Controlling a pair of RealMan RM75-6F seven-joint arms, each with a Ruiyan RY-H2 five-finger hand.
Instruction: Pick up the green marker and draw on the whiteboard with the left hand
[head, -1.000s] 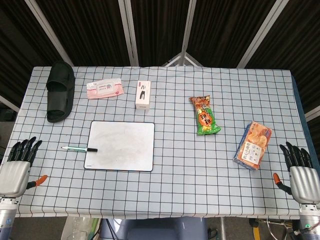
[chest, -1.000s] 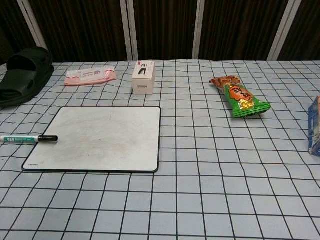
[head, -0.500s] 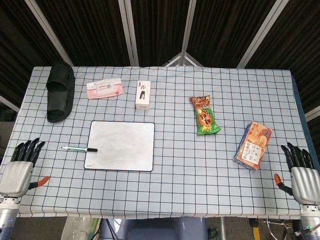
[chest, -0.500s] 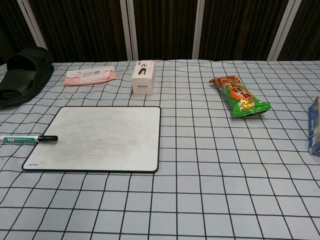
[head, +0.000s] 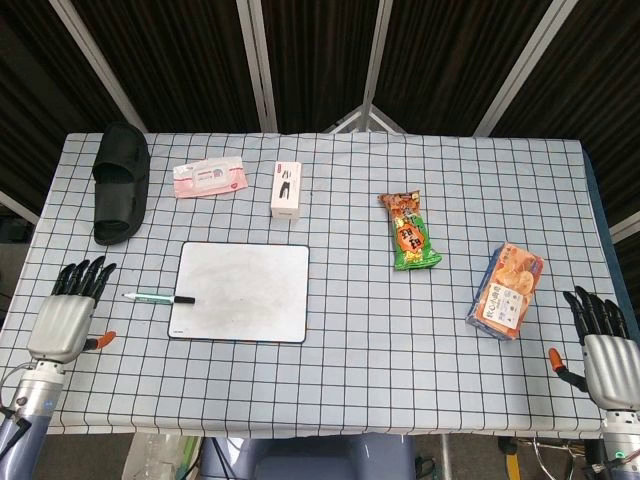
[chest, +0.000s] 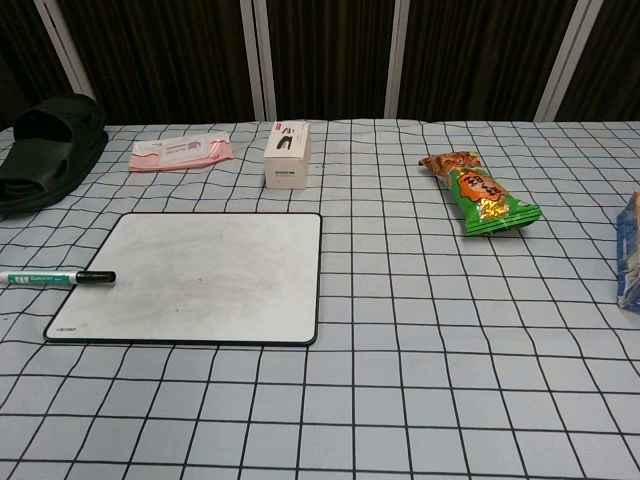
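Observation:
The green marker (head: 157, 297) (chest: 55, 277) lies flat on the checked cloth, its black cap resting on the left edge of the whiteboard (head: 241, 291) (chest: 203, 275). The whiteboard is blank and lies flat, left of the table's middle. My left hand (head: 68, 313) hovers over the table's front left, fingers spread and empty, a short way left of the marker's tail. At the front right corner my right hand (head: 603, 350) is also spread and empty. Neither hand shows in the chest view.
A black slipper (head: 121, 183) lies at the back left, a pink packet (head: 208, 179) and a small white box (head: 287, 190) behind the whiteboard. A green snack bag (head: 409, 231) and an orange snack pack (head: 506, 290) lie on the right half.
My left hand has moved right and forward over the table, closer to the marker. The right hand has barely shifted. Marker and whiteboard have not moved.

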